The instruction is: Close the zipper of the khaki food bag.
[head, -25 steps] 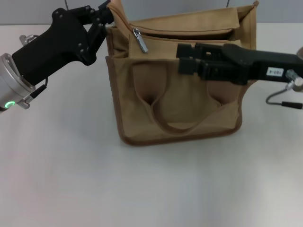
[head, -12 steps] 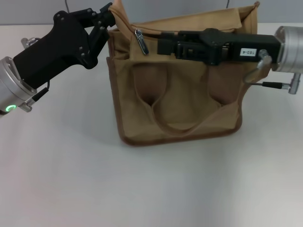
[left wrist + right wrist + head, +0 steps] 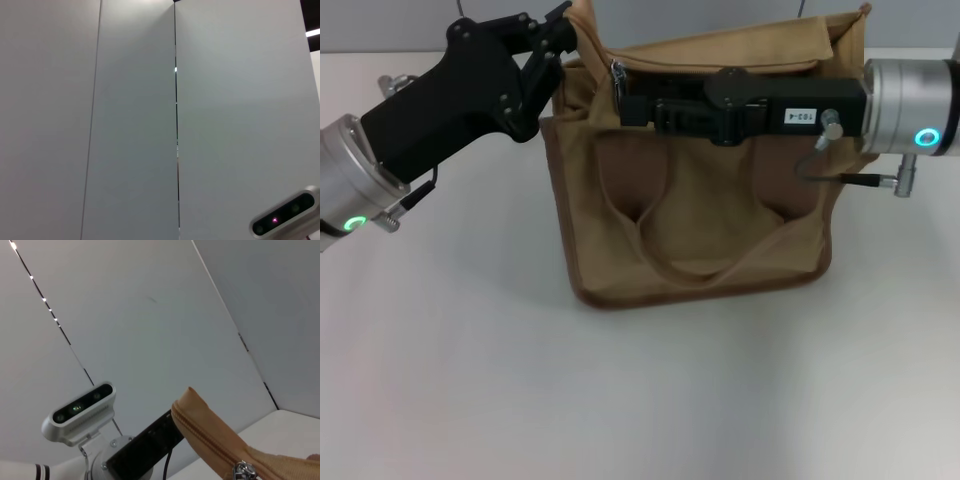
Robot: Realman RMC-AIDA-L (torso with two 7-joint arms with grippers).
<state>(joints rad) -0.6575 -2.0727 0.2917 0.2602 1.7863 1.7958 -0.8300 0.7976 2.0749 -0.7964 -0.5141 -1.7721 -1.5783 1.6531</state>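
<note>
white table (image 3: 470, 380), khaki food bag (image 3: 710, 230) upright, zipper (image 3: 720, 62) running left-right, both grippers' finger state unclear

We see a khaki food bag (image 3: 700, 215) in plain tan with darker brown piping, a silver pull on its zipper (image 3: 616, 72), a white table (image 3: 470, 360), and black end effectors, left (image 3: 560, 25) and right (image 3: 630, 100), on silver wrists glowing green and blue.

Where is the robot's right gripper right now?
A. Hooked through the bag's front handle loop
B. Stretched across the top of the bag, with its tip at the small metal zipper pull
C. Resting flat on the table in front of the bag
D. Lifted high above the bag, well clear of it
B: in the head view the right gripper lies across the top of the khaki food bag, its tip at the silver pull of the zipper.
</note>
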